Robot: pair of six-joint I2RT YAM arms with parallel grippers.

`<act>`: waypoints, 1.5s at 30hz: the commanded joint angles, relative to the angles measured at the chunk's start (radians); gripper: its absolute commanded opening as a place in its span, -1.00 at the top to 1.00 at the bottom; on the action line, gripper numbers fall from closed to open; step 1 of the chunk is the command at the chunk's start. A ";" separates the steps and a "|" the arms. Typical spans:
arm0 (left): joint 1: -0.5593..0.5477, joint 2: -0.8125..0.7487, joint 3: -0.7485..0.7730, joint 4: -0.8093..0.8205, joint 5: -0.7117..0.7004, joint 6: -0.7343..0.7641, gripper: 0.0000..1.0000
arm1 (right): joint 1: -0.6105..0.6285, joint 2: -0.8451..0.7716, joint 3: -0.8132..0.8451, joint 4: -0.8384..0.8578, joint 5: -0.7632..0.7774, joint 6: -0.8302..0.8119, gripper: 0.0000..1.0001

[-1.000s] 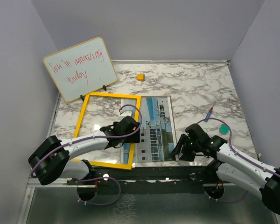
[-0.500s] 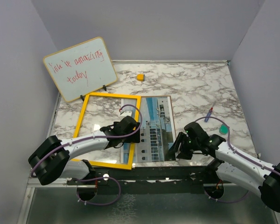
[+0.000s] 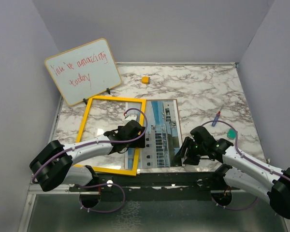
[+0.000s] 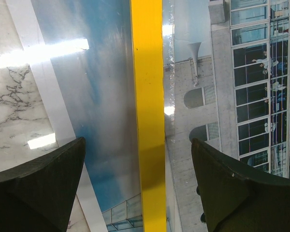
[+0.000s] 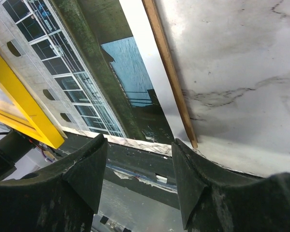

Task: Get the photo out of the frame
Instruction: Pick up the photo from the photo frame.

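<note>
The frame [image 3: 116, 99] lies flat on the marble table as a thin yellow rectangle. The photo [image 3: 162, 130], a white building against blue sky, lies beside it with its left part under the frame's right bar. My left gripper [image 3: 137, 140] hangs over that bar. In the left wrist view the yellow bar [image 4: 147, 121] runs between the open fingers [image 4: 38, 183], with the photo [image 4: 217, 87] on both sides. My right gripper [image 3: 184, 151] is at the photo's near right corner. It stands open [image 5: 140, 159] over the table's near edge, beside the photo [image 5: 87, 63] and a thin brown strip [image 5: 169, 72] along its edge.
A whiteboard [image 3: 83, 71] with red handwriting leans at the back left. A small yellow block [image 3: 145, 80] sits at the back. A marker [image 3: 215, 118] and a teal piece [image 3: 231, 132] lie right of the photo. Walls close in on three sides.
My right gripper has shifted a little left, closer to the photo's near right corner. The left arm, frame and photo have not moved.
</note>
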 commanded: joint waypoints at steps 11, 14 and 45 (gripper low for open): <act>-0.002 0.025 0.011 -0.014 0.031 0.011 -0.78 | 0.005 -0.048 0.008 -0.089 0.042 -0.008 -0.20; -0.002 0.022 0.009 -0.014 0.033 0.011 -0.78 | 0.005 -0.042 -0.012 -0.062 0.035 0.000 -0.20; -0.002 0.053 0.004 0.011 0.065 0.011 -0.77 | 0.005 -0.031 -0.011 0.006 -0.006 -0.021 0.00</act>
